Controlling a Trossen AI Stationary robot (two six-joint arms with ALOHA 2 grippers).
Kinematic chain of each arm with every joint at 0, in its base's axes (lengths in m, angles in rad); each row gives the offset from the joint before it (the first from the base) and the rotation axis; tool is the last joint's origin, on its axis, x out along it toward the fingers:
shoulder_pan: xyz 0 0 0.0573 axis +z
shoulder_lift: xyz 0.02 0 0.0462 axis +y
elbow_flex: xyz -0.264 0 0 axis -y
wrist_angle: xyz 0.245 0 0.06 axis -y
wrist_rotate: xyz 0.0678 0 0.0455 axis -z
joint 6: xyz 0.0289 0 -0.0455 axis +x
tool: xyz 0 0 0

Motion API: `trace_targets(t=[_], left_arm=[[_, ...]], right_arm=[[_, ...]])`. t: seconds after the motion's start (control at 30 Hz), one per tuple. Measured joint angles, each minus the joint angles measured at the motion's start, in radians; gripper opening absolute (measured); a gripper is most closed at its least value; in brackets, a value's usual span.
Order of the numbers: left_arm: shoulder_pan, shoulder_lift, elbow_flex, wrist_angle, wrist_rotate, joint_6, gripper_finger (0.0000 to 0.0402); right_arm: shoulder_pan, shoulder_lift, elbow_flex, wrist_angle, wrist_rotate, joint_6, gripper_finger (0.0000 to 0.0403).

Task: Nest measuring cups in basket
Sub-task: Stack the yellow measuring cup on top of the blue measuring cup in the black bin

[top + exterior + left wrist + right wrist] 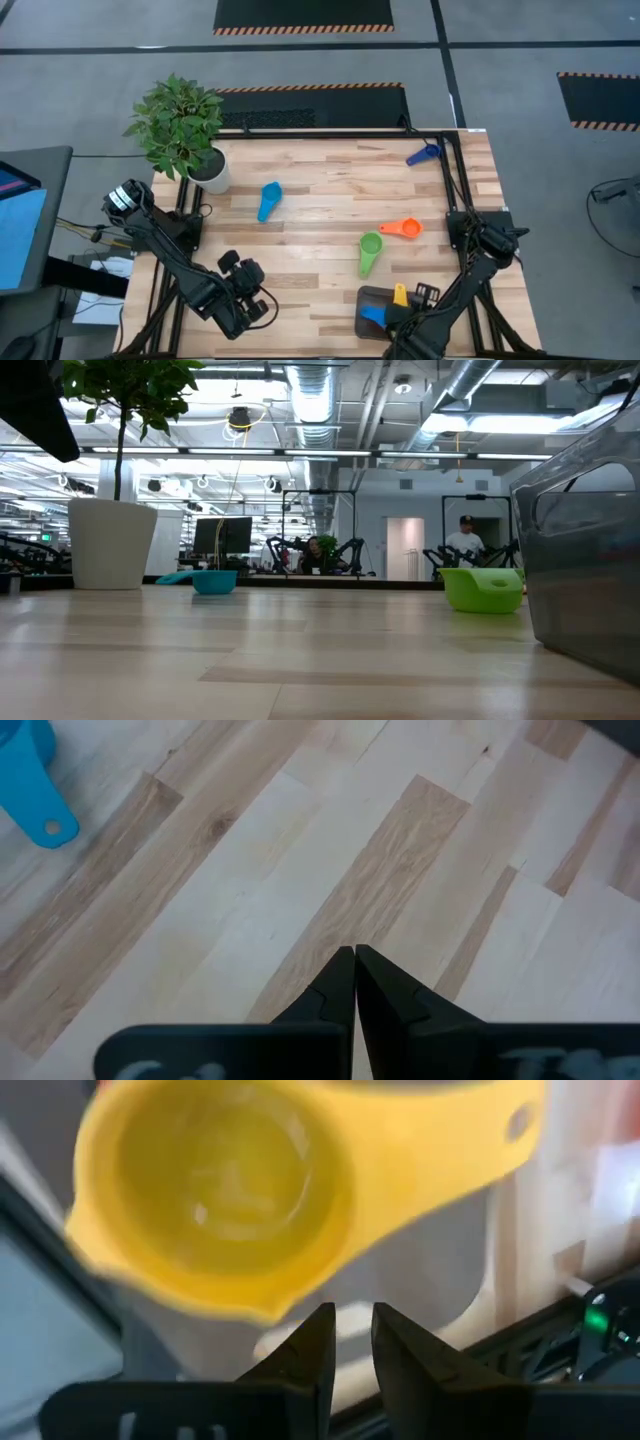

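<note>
1. Poising the right claw (352,1312) over the basket (366,297) at the near edge of the tabletop (320,170), toward the right side.
2. Showing the right claw's two dark fingers (312,1342) parted by only a narrow gap, gripping nothing between them.
3. Facing the yellow measuring cup (215,1190) just beyond those fingertips, its bowl open toward the wrist camera and its flat handle running off to one side.
4. Placing that yellow cup, in the high view, at the basket's far rim; not possible to tell whether touching the mesh or hanging just clear of it.
5. Lying inside the basket: a blue measuring cup (373,316).
6. Sitting outside the basket, on bare wood: the green measuring cup (368,250) nearest, just beyond the basket; the orange measuring cup (402,228) just past the green one; the light blue measuring cup (269,200) well apart toward the left; the dark blue measuring cup (423,154) at the far right corner.
7. Waiting with the left claw (354,952) low over the near left part of the tabletop, fingers pressed fully together, holding nothing.
8. Standing at the far left corner: a potted plant (180,125) in a white pot.
</note>
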Motion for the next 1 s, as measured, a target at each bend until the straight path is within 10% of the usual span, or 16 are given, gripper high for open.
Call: trace_targets(t=[1.0], left_arm=[[0.014,0.000,0.000,0.001,-0.055,0.017,0.0000]], right_arm=[[-0.108,0.000,0.034,0.001,-0.019,0.077,0.0086]])
